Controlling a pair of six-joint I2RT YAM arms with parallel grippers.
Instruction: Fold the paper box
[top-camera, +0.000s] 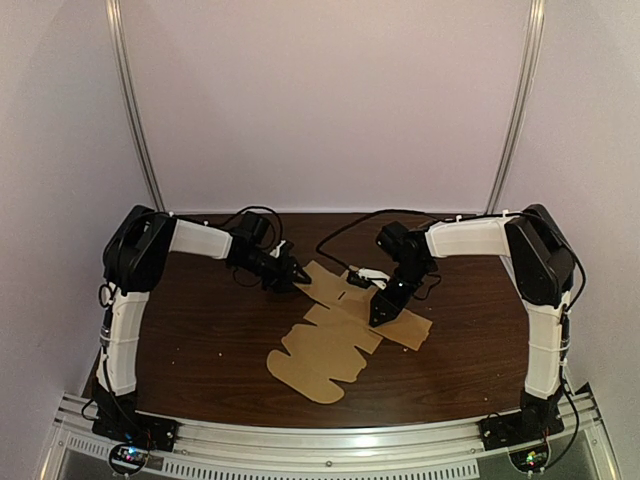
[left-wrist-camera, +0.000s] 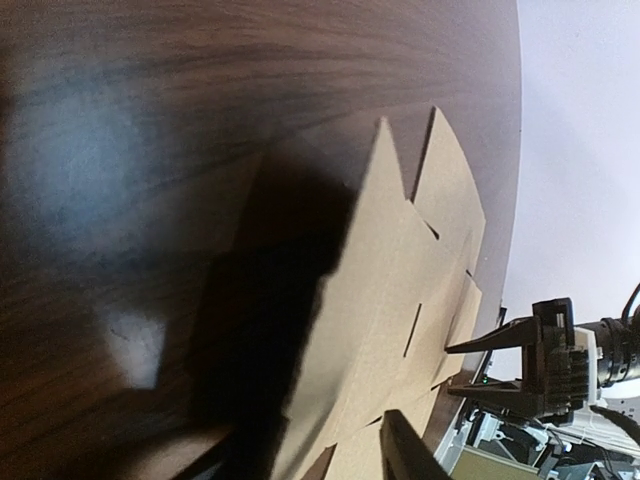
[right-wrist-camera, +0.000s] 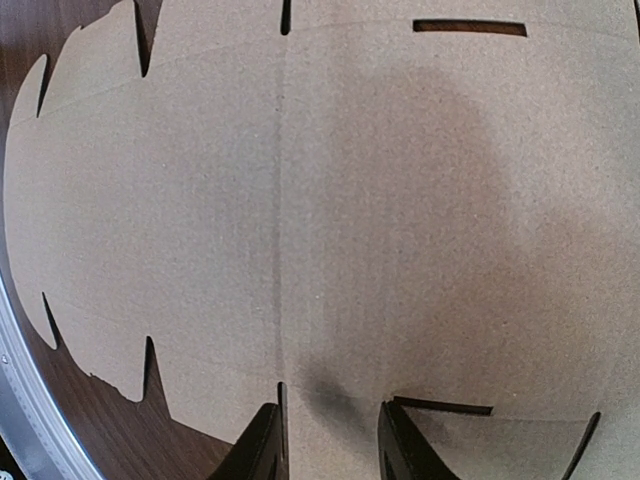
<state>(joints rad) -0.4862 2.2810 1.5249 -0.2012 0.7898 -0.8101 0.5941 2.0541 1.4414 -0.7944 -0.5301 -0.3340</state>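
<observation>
- Right gripper (top-camera: 383, 316), fingers slightly apart, presses the card (top-camera: 325, 355); if it slips, the sheet slides.
- Left gripper (top-camera: 296, 272): grip cannot be told; the flap (top-camera: 320, 283) may crease off-line.

A dark wood-grain table (top-camera: 210, 340) stands before pale lilac walls (top-camera: 330, 100) — two metal rails (top-camera: 135, 120) rise behind.

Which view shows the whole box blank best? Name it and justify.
Top external: the box blank lies with its full spread in frame. Right wrist shows only a close patch with creases and slots; left wrist shows one notched end obliquely.
</observation>
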